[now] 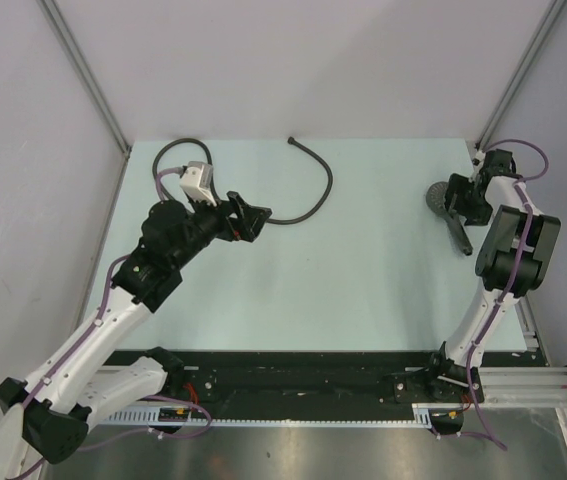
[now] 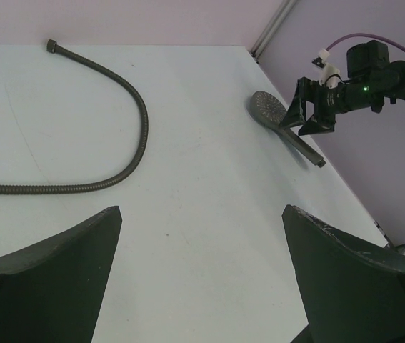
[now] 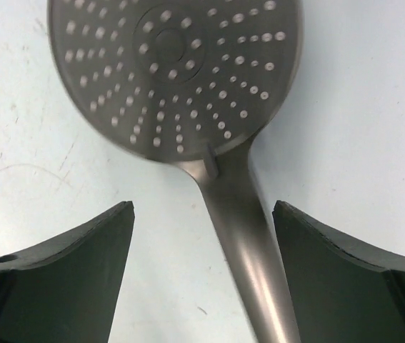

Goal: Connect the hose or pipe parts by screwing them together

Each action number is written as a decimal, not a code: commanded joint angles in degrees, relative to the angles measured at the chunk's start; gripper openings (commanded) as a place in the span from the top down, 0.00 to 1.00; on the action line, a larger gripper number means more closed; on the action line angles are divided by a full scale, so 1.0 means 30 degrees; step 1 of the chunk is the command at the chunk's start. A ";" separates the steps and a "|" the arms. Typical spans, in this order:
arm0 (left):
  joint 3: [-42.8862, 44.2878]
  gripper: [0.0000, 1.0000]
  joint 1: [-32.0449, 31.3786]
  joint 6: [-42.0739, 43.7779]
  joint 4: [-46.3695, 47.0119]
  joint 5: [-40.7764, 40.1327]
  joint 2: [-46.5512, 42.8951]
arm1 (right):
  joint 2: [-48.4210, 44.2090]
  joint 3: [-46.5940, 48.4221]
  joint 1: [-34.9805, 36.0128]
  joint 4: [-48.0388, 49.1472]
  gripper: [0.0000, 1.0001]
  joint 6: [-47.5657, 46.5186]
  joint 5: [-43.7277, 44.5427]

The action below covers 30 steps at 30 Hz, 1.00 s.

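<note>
Pale table, mid-depth left: left gripper fingers spread, empty; hose lies just beyond, curving toward far edge. Far right: right gripper fingers spread astride shower head handle, not touching. Centre handle in gap before closing; keep handle end free.

shower head: satin metallic grey | hose: ribbed metal | table: matt
</note>
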 commanded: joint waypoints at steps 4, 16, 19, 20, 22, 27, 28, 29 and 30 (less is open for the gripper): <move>0.0112 0.00 0.0183 -0.0486 0.0620 0.0582 0.0243 | -0.1803 -0.0248 0.0417 -0.0788 0.17 -0.0361 -0.1023; 0.0054 0.00 0.0182 -0.0340 0.0650 0.0260 -0.0021 | -0.0839 -0.0981 0.1824 -0.0115 0.21 0.1308 0.1028; 0.0024 0.00 0.0154 -0.0310 0.0649 0.0055 -0.0050 | -0.0808 -0.1068 0.1883 0.0003 0.22 0.1690 0.1174; 0.0024 0.00 0.0153 -0.0310 0.0650 0.0025 -0.0079 | -0.0837 -0.1243 0.1883 0.0177 0.21 0.1922 0.1349; 0.0024 0.00 0.0154 -0.0310 0.0679 0.0054 -0.0021 | -0.0837 -0.1391 0.1796 0.0354 0.21 0.2012 0.1554; 0.0024 0.00 0.0183 -0.0310 0.0650 0.0084 -0.0021 | -0.0340 -0.1391 0.0713 0.0676 0.20 0.2450 0.2405; 0.0024 0.00 0.0154 -0.0310 0.0650 0.0084 0.0008 | -0.0339 -0.1391 0.0508 0.0764 0.20 0.2452 0.2463; 0.0024 0.00 0.0182 -0.0339 0.0650 0.0055 0.0037 | -0.0310 -0.1391 0.0245 0.0939 0.20 0.2510 0.2406; 0.0024 0.00 0.0183 -0.0339 0.0621 0.0083 0.0009 | -0.0339 -0.1391 0.0097 0.1028 0.20 0.2511 0.2376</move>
